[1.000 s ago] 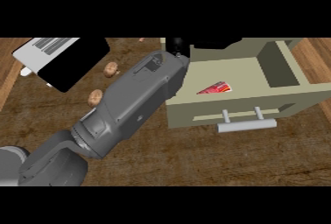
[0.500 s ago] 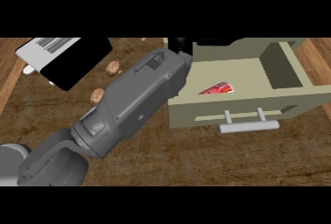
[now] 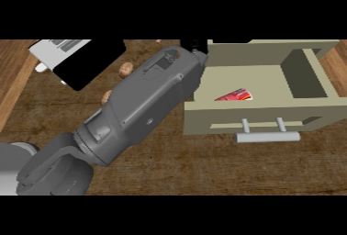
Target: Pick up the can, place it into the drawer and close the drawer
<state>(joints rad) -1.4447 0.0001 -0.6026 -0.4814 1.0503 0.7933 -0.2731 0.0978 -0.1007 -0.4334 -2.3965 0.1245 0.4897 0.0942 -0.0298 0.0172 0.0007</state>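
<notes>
The red can (image 3: pixel 234 95) lies on its side inside the open beige drawer (image 3: pixel 257 114), near its front left corner. My left forearm (image 3: pixel 139 108) runs from the lower left up to the drawer's back left corner. Only a small black part of the left hand (image 3: pixel 197 45) shows there, at the top edge of the view, apart from the can. The rest of the hand is hidden. The drawer's grey bar handle (image 3: pixel 266 136) faces me. My right hand does not show.
A white and black appliance (image 3: pixel 81 62) stands at the back left on the wooden counter (image 3: pixel 224 167). Two small brown round items (image 3: pixel 126 69) (image 3: pixel 106 96) lie beside my forearm. The counter's left edge shows at the far left.
The whole view has shifted slightly right, my left forearm and hand and the drawer with it. The can stays where it was in the drawer.
</notes>
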